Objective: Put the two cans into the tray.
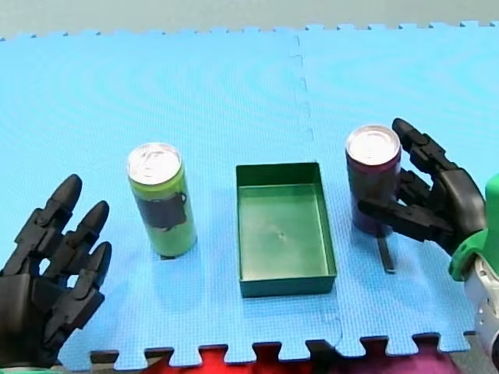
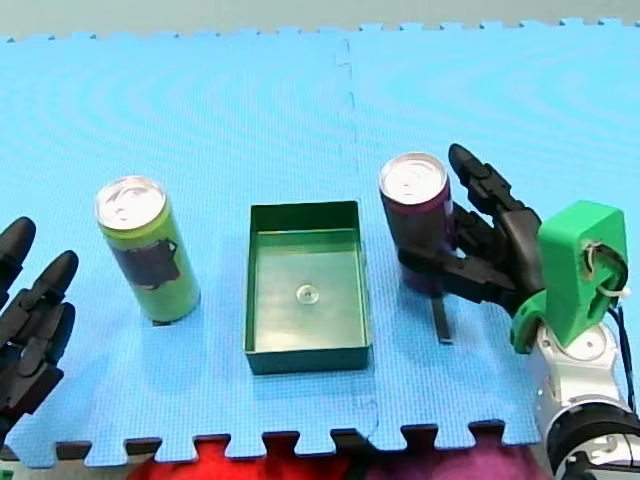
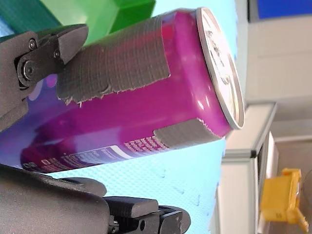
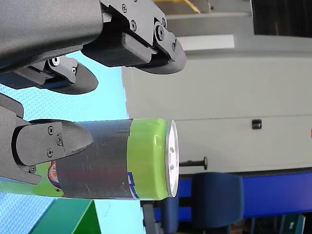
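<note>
Showing 2 cans standing upright on a blue foam mat (image 1: 234, 93), 1 at each side of an open green tray (image 1: 287, 285), neither inside it.

Depicting the purple can (image 1: 373, 183) just beside the tray's right wall: silver lid, magenta body shading to violet toward the base, and, in the first wrist view, ragged grey tape patches covering the label.

Clamping this can with the right hand (image 1: 433, 199), thumb crossing the lower front and the other fingers (image 1: 421, 148) curling behind, base sitting on the mat.

Depicting the green can (image 1: 162, 202) left of the tray and apart from it: silver lid with pull tab, lime body, dark tape band around the middle.

Hovering empty and unclenched at the mat's near left corner with the left hand (image 1: 58, 265), well apart from the green can.

Also showing a thin dark strip (image 1: 386, 255) lying on the mat by the purple can's base.
</note>
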